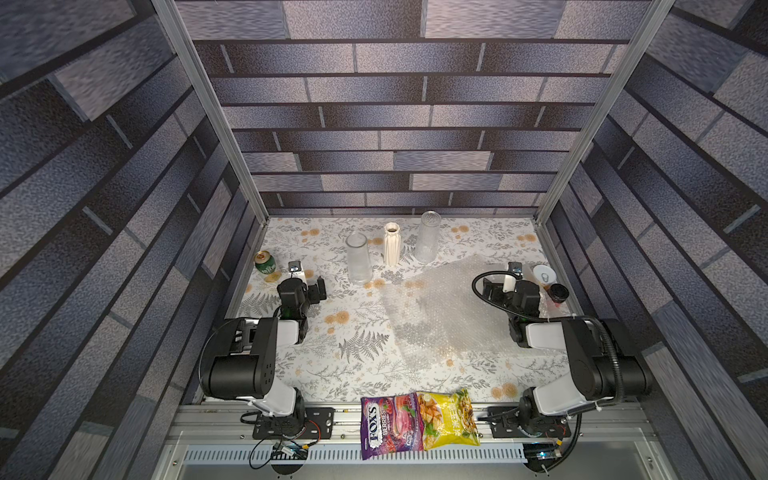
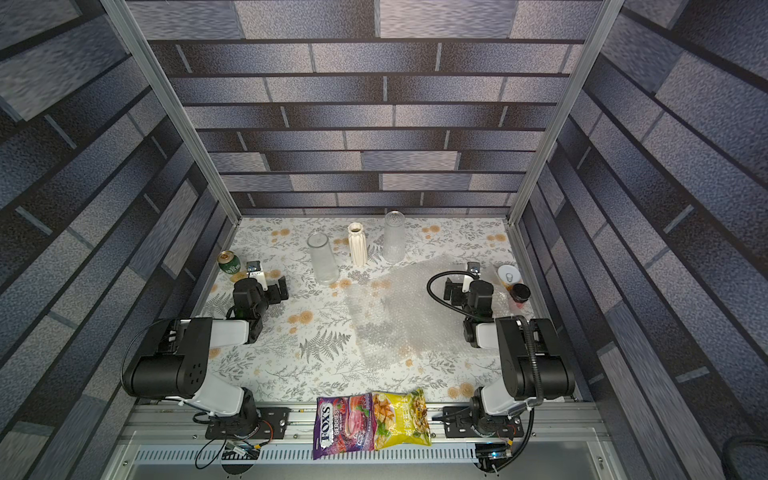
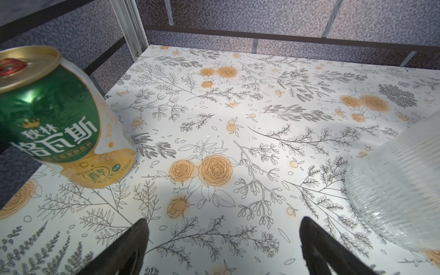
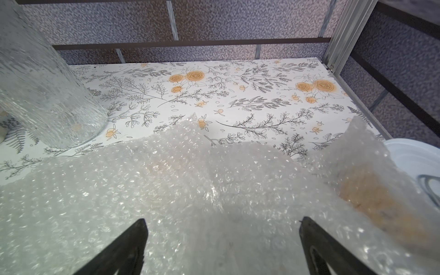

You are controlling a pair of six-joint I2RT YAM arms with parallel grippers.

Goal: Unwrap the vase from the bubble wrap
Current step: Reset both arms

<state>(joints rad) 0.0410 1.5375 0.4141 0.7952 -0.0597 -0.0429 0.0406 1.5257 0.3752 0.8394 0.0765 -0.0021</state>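
Three vases stand upright and bare at the back in both top views: a clear ribbed glass vase (image 1: 358, 257), a white fluted ceramic vase (image 1: 391, 244) and a tall textured glass vase (image 1: 428, 237). The bubble wrap (image 1: 440, 316) lies spread out on the table's right half, around nothing. My right gripper (image 4: 222, 221) hovers open over the bubble wrap (image 4: 190, 190), with the textured glass vase (image 4: 47, 95) beside the sheet's far edge. At the left, my left gripper (image 3: 221, 221) is open above bare tabletop, between a green can (image 3: 59, 119) and the ribbed glass vase (image 3: 400, 190).
The green can (image 1: 264, 263) stands at the far left. A white-lidded can (image 1: 544, 274) and a dark cup (image 1: 559, 293) stand by the right wall, with the wrap's edge riding up against them. Two snack bags (image 1: 390, 426) lie on the front rail.
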